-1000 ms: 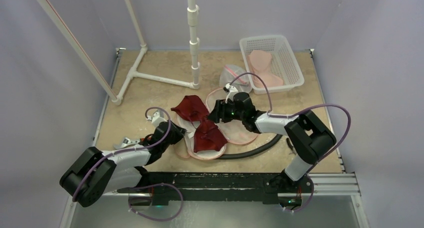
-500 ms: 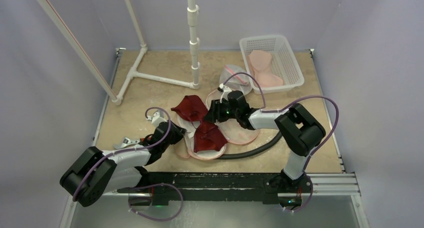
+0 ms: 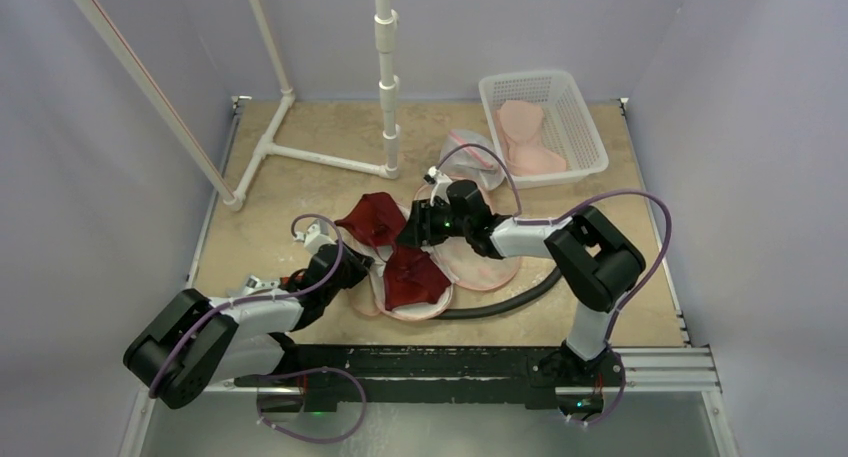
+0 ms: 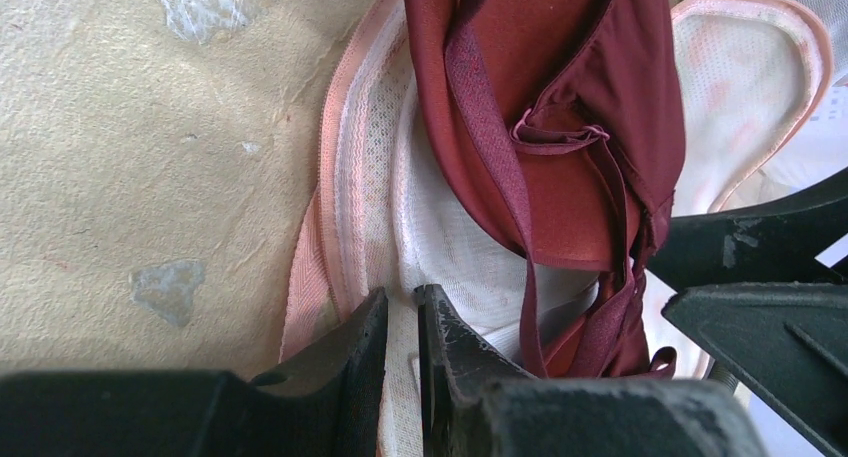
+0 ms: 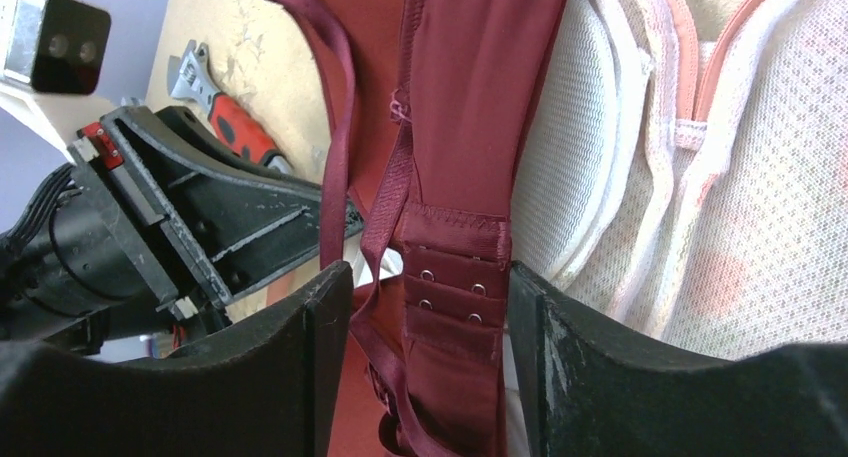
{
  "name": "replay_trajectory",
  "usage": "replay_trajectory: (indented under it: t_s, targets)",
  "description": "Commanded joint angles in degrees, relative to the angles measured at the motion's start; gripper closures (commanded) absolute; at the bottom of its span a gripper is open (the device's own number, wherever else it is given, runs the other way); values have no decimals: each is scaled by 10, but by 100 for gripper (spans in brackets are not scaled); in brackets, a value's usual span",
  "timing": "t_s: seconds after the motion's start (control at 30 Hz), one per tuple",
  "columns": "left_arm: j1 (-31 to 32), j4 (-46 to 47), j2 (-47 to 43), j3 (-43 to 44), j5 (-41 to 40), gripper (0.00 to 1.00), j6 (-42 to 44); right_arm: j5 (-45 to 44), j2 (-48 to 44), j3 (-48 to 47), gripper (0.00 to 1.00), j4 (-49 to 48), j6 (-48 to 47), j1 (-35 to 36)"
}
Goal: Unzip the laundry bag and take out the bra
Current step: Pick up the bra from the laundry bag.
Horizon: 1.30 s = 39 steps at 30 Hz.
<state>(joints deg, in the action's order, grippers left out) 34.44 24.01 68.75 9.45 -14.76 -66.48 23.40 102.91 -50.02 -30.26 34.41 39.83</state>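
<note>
The maroon bra [image 3: 395,249] lies on the opened white-and-pink mesh laundry bag [image 3: 480,262] at the table's middle. My left gripper [image 3: 358,267] is at the bag's left edge. In the left wrist view its jaws [image 4: 402,302] are pinched shut on the bag's white mesh [image 4: 440,247] beside the pink rim [image 4: 335,187], with the bra [image 4: 540,107] just beyond. My right gripper [image 3: 410,232] is over the bra. In the right wrist view it [image 5: 430,287] is open and straddles the bra's hook band [image 5: 450,292], with the bag's mesh [image 5: 720,177] to the right.
A white basket [image 3: 590,142] holding a pink bra stands at the back right. A second mesh bag [image 3: 465,149] lies near it. A white pipe stand [image 3: 385,77] rises at the back. A black hose [image 3: 505,302] curves in front. A red-handled wrench [image 5: 225,117] lies at the left.
My right gripper has moved left, from the bag's middle onto the bra's centre band. The bra has shifted slightly left. My left gripper has stayed at the bag's edge.
</note>
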Motion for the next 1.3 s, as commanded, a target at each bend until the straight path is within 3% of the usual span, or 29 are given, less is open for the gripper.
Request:
replay_trajectory:
  t_s: [0.0,0.5,0.7,0.97,1.27]
  targets:
    - [-4,-45,9,-22,12,83,5,-32,17,-32,38,20,-2,4]
    - [-4,-55,-11,-33,12,83,6,-79,35,-42,31,68,-7,3]
    - [-4,-61,-19,-33,12,83,9,-89,7,-5,27,52,-9,2]
    - [-4,-69,-18,-28,11,84,17,-75,-26,25,25,25,-13,-10]
    - [-4,-67,-20,-30,12,84,14,-29,0,10,28,-11,-20,-10]
